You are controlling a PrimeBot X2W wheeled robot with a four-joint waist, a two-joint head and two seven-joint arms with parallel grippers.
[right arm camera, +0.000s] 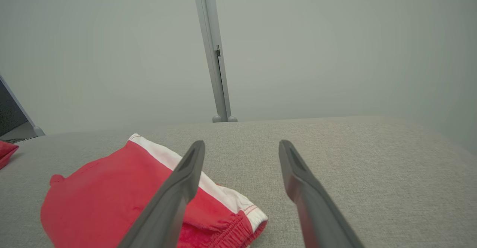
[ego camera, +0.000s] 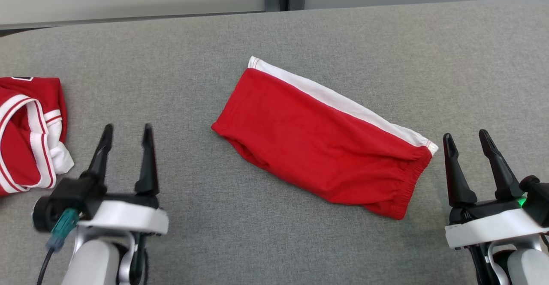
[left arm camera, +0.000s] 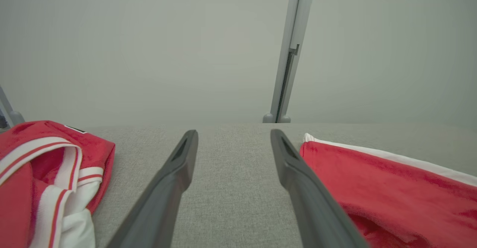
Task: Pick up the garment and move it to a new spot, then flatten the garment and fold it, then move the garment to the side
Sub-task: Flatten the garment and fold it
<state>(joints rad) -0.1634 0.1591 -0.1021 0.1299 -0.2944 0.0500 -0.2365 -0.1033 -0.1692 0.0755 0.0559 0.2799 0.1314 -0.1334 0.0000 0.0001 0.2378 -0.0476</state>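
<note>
Both grippers nearest the camera, empty, garment on the table between them
Left gripper [ego camera: 127, 127] and right gripper [ego camera: 465, 134] each had fingers spread apart, holding nothing and clear of the cloth. The garment [ego camera: 317, 143] was red with a white band along its far edge and a gathered elastic hem toward the right gripper. It lay folded flat and slantwise mid-surface on the grey fabric table [ego camera: 274, 32], closer to the right gripper; its lower layers were hidden. A second red-and-white garment [ego camera: 30, 135] lay crumpled at far left, cut off by the frame edge; a small dark label [ego camera: 21, 78] at its top was too small to read. In the right wrist view one finger [right arm camera: 175, 199] covered part of the white band
</note>
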